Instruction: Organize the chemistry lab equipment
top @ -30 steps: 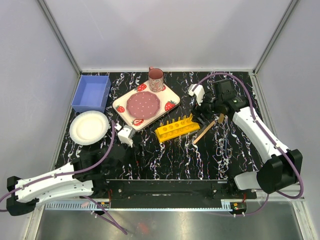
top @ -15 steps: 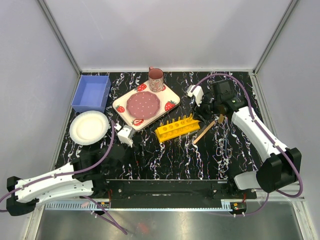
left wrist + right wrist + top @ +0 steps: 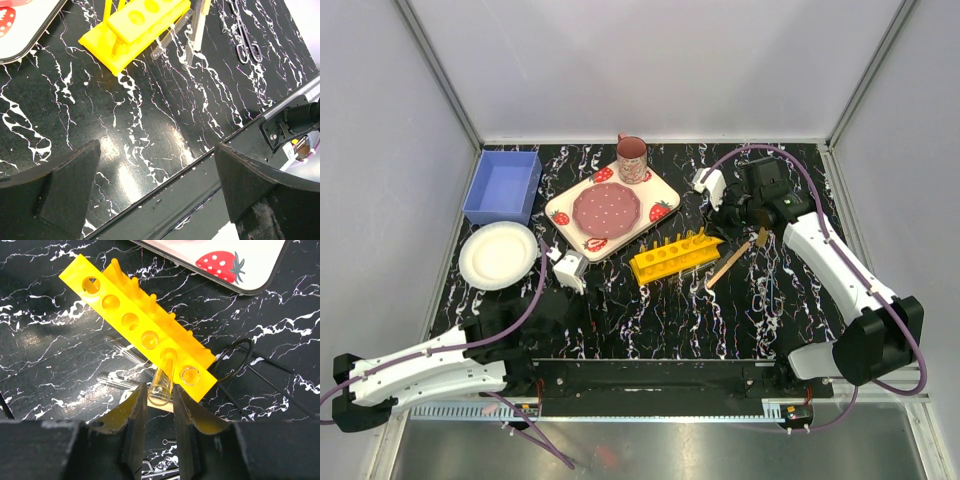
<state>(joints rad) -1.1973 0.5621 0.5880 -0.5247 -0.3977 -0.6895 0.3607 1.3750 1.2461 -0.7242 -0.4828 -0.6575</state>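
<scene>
Right gripper point(image 3: 159, 401) clamps a clear tube point(image 3: 165, 372) — we should square it to the yellow rack point(image 3: 120, 311) hole just ahead.

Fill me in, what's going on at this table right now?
The right gripper is clamped on a clear tube, with the tube's far end at a hole near one end of the yellow rack. A few more tubes lie flat on the table beside the rack, and a wooden-handled brush lies close by. The left gripper hangs open near the table's near edge, holding nothing.
</scene>
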